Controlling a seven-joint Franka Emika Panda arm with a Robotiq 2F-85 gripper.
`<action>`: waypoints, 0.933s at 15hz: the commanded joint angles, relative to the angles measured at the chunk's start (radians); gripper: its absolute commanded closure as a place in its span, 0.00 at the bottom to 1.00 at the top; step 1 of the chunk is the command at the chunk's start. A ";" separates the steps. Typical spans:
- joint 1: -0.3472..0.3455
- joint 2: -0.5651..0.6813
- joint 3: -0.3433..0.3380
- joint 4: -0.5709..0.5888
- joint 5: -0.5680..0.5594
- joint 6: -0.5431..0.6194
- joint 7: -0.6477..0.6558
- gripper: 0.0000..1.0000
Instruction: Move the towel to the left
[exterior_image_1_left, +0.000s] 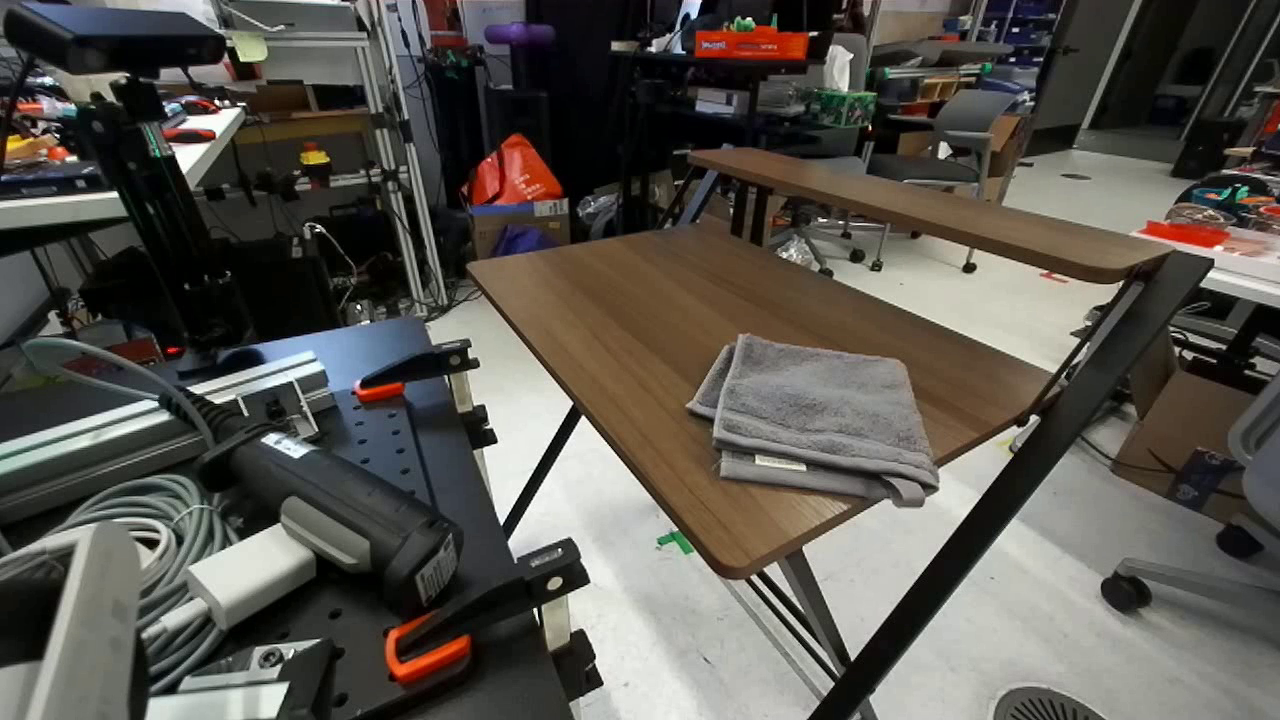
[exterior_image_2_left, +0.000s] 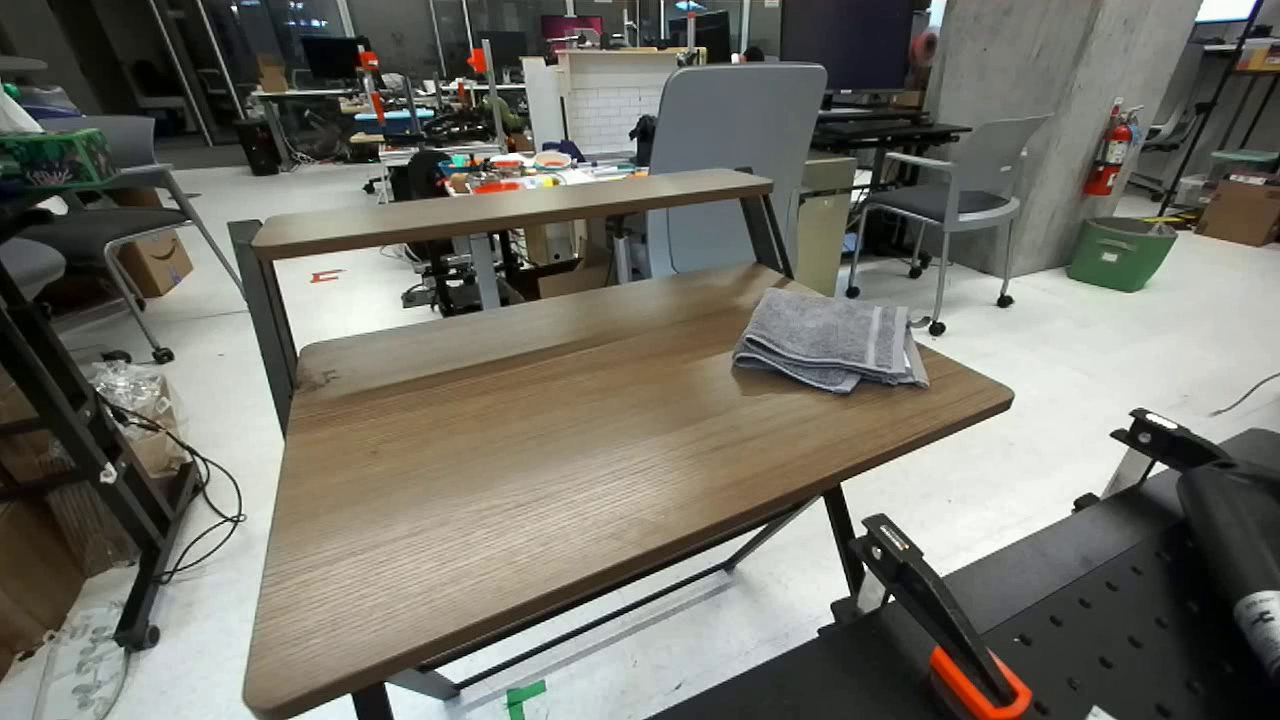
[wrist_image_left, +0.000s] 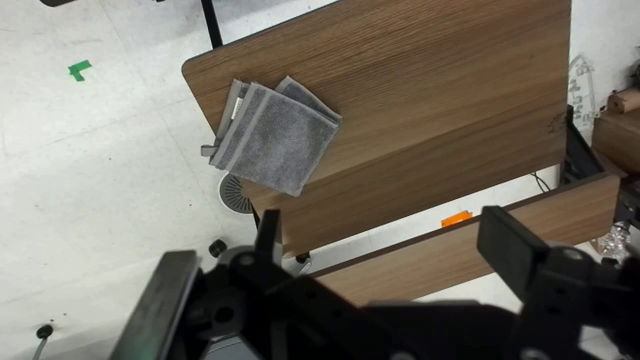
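The towel is a grey folded cloth lying flat in uneven layers near one end of the brown tabletop. It shows in both exterior views (exterior_image_1_left: 825, 415) (exterior_image_2_left: 825, 340) and in the wrist view (wrist_image_left: 282, 137). A loop at one corner of the towel hangs just over the tabletop's edge. My gripper (wrist_image_left: 387, 245) shows only in the wrist view, with its fingers wide apart and nothing between them. It is above the desk and apart from the towel, which appears beyond the left finger. The gripper is out of view in both exterior views.
The brown tabletop (exterior_image_1_left: 640, 300) (exterior_image_2_left: 520, 440) has a raised shelf (exterior_image_1_left: 930, 210) (exterior_image_2_left: 510, 208) along one long side, carried on dark slanted legs (exterior_image_1_left: 1010, 490). A black workbench (exterior_image_1_left: 500, 620) with orange-tipped clamps (exterior_image_1_left: 430, 655), cables and a dark handheld device (exterior_image_1_left: 330, 500) stands across a floor gap.
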 joint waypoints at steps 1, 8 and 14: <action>-0.008 0.001 0.006 0.002 0.004 -0.003 -0.003 0.00; -0.008 0.001 0.006 0.002 0.004 -0.003 -0.003 0.00; -0.014 0.155 -0.014 0.023 0.030 0.102 0.000 0.00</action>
